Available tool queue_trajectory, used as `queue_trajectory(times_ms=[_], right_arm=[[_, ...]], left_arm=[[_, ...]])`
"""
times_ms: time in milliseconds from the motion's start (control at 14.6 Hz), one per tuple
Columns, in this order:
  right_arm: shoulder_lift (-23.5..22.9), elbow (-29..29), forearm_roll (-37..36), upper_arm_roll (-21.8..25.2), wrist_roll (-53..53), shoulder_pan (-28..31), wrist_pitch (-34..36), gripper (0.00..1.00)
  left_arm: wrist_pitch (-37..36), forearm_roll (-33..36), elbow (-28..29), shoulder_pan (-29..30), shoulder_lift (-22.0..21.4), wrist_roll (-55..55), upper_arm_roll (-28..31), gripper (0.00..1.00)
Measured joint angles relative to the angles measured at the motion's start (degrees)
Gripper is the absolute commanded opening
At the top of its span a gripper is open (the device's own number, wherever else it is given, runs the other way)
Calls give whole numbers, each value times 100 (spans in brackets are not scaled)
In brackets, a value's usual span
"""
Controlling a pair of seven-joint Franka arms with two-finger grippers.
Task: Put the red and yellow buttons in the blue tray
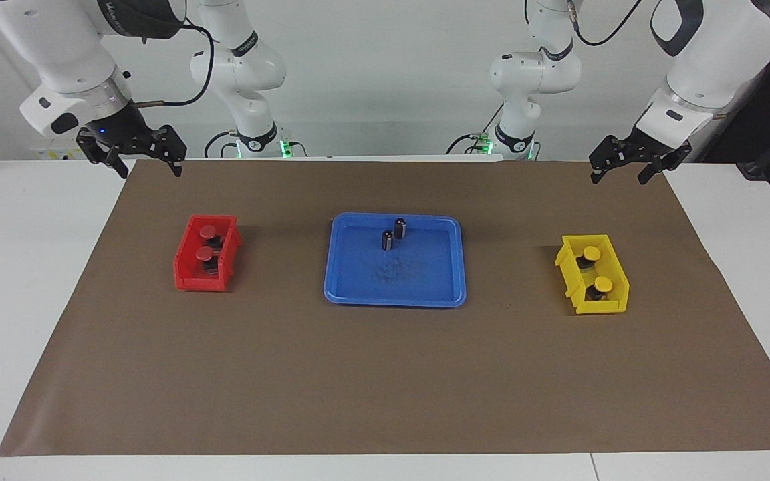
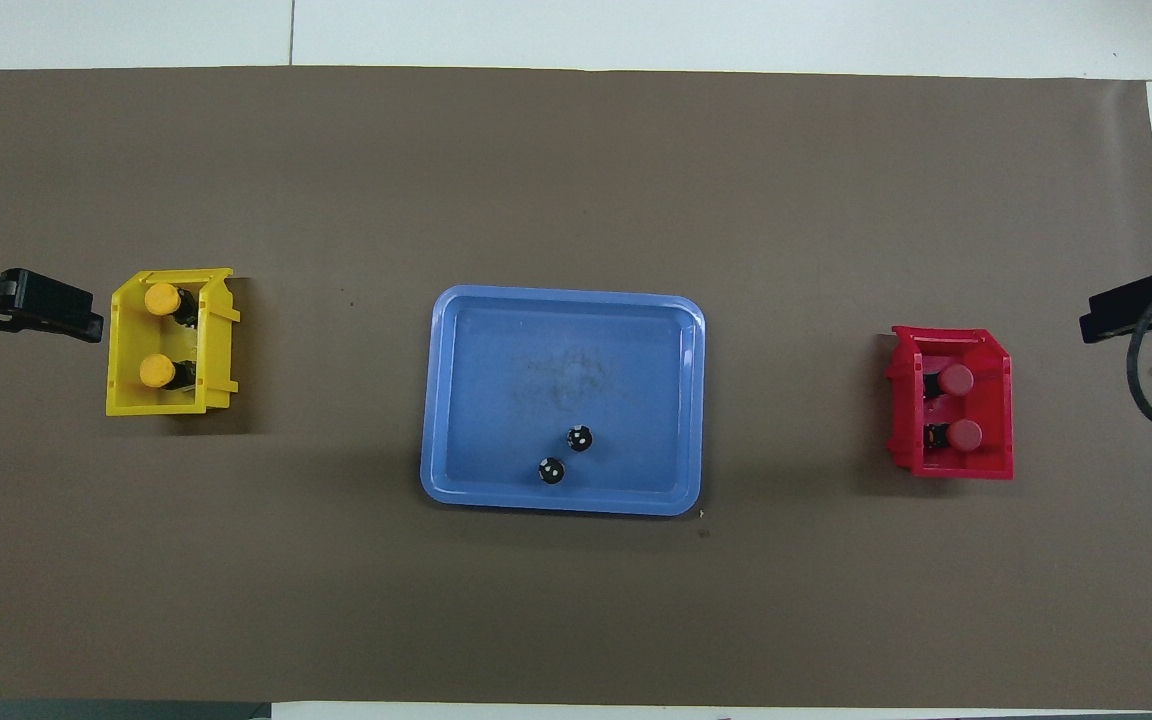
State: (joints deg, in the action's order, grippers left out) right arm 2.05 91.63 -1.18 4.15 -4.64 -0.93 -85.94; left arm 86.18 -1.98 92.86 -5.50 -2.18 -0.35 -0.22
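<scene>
While both arms hang back at the robots' edge of the surface (image 1: 385,387), we judge the task not yet begun: no button lies in the blue tray (image 1: 395,291). From the facing view, the right tool (image 1: 132,155) hangs spread and empty above the brown mat's corner, toward the right arm's end from the tray; the left tool (image 1: 631,162) hangs the same way, parted and empty, toward the left arm's end. The two red buttons (image 1: 206,242) sit close together in the red bin (image 1: 192,277), the two yellow buttons (image 1: 595,268) in the yellow bin (image 1: 599,307), each bin well apart from the tray. Two dark cylinders (image 1: 394,234) stand upright in the tray, at its edge nearer the robots.

From the overhead view, the buttons look loosely placed within the bin walls. We still expect trouble there: a finger could catch the red bin's rim (image 2: 951,336) and drag or tip the bin, or nudge the neighbouring button. A careless release could also topple the cylinders (image 2: 566,453) in the tray (image 2: 456,400).
</scene>
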Motion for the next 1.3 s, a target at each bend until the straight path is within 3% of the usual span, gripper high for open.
queue_trajectory(times_ms=[205, 410, 751, 1297], right_arm=[[-108, 135, 115, 4, 0, 4, -399, 100], [-319, 877, 299, 8, 0, 29, -1316, 100], [-474, 2430, 499, 15, -4, 91, -3003, 79], [-415, 3427, 501, 21, -386, 146, -4054, 72]], left_arm=[[0, 0, 0, 0, 0, 0, 0, 100], [0, 0, 0, 0, 0, 0, 0, 100], [0, 0, 0, 0, 0, 0, 0, 100], [0, 0, 1, 0, 0, 0, 0, 100]])
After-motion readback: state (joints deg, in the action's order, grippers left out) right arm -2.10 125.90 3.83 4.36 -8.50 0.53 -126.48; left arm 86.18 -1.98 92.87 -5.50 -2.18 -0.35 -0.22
